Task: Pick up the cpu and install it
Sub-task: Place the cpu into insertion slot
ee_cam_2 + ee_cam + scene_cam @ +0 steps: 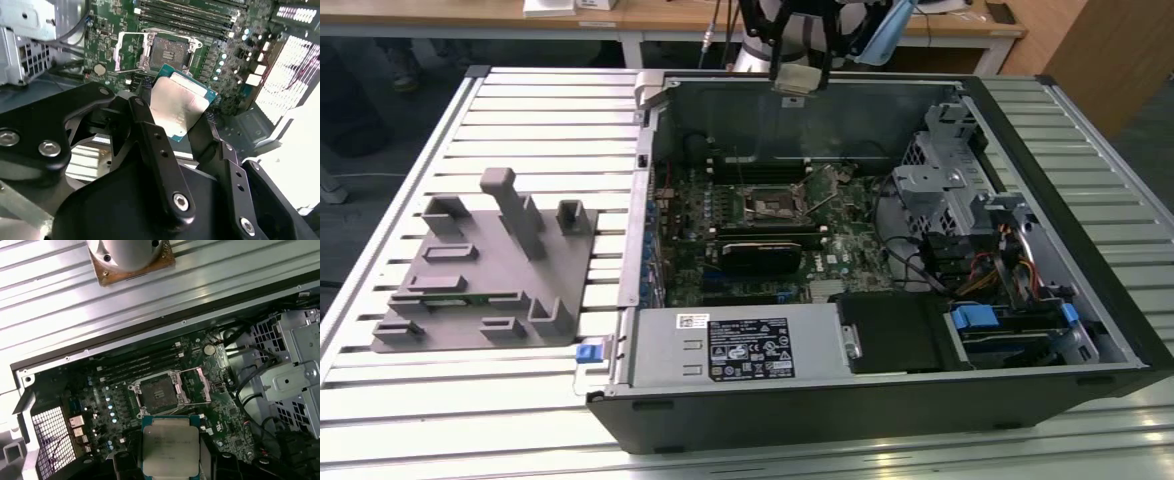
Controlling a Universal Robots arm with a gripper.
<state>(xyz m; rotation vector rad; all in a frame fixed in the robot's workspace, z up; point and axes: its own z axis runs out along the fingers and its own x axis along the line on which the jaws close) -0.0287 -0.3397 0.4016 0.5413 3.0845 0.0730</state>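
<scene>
In the exterior view, an open black computer case (pixel 881 400) lies on the slatted metal surface (pixel 520 120), with a grey plastic tray (pixel 480 290) beside it at the exterior view's left. The robot arm (pixel 801 30) hangs over the case's far wall.

In the second wrist view, the black claw (pixel 172 112) is clamped on the cpu (pixel 177 105), a flat square chip with a silver metal top. It is held in the air above the green motherboard (pixel 105 45).

In the first wrist view, the cpu (pixel 170 445) hangs just beside the uncovered square socket (pixel 157 390), not in it.
</scene>
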